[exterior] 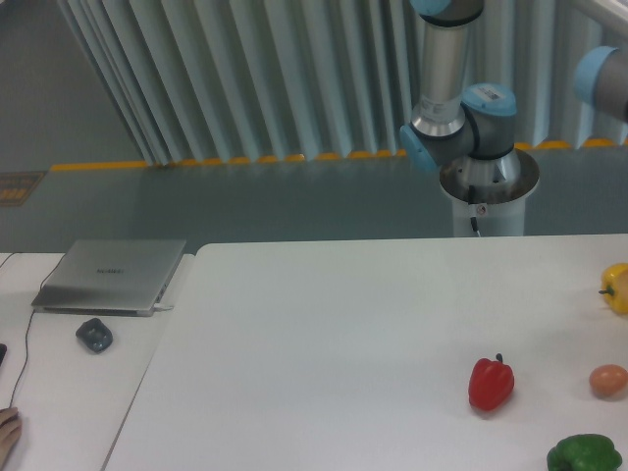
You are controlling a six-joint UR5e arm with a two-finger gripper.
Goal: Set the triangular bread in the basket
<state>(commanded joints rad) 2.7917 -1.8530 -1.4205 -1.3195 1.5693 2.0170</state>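
pincer is out of the shot right now, so no way to say if it's open, closed or holding anything. only the arm's base (488, 182) and a bit of blue joint (603, 83) at the top right edge show up. the triangular bread isn't visible anywhere either, and neither is the basket, so i can't say how the bread sits relative to the pincer.

nearest the camera there's a green pepper (585, 454), then a red pepper (492, 383) and a small brown egg (608, 380), further back a yellow pepper (616, 287) at the right edge. my guess is it's mid-carry off to the right, and next comes lowering over the basket and letting go.
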